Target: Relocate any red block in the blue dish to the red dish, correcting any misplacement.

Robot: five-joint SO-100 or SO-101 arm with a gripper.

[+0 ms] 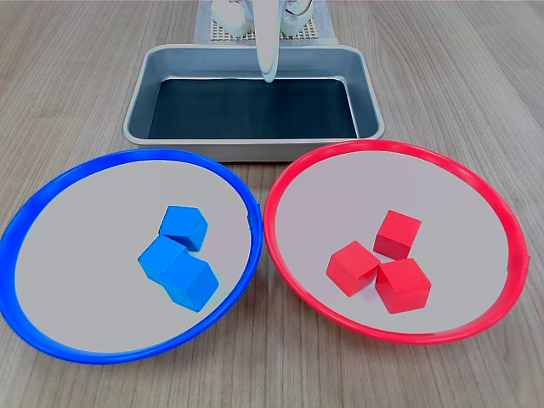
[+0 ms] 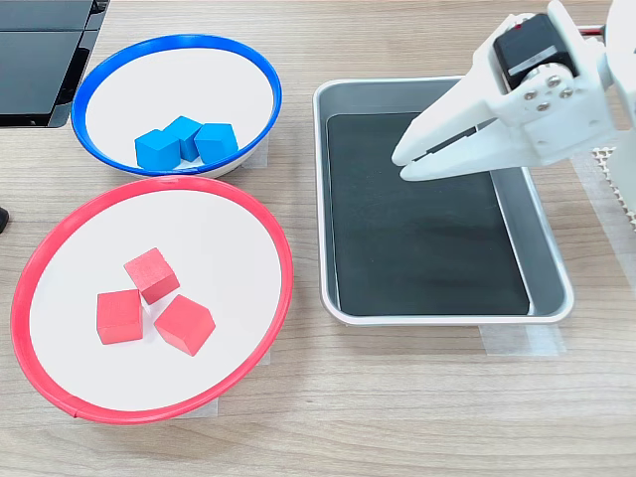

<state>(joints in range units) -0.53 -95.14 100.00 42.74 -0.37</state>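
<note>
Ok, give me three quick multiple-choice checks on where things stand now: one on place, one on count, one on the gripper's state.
1. Over what do the gripper fingers hang?
A. the blue dish
B. the metal tray
C. the red dish

2. How many red blocks lie in the blue dish?
A. none
B. one
C. three

3. How is the gripper?
A. shut on a red block
B. wide open
C. shut, holding nothing

Key:
1 B, in the second exterior view the fingertips sit above the metal tray, away from both dishes.
2 A, only three blue blocks lie there; all three red blocks are in the red dish.
3 C, the fingers meet at the tip with nothing between them.
</note>
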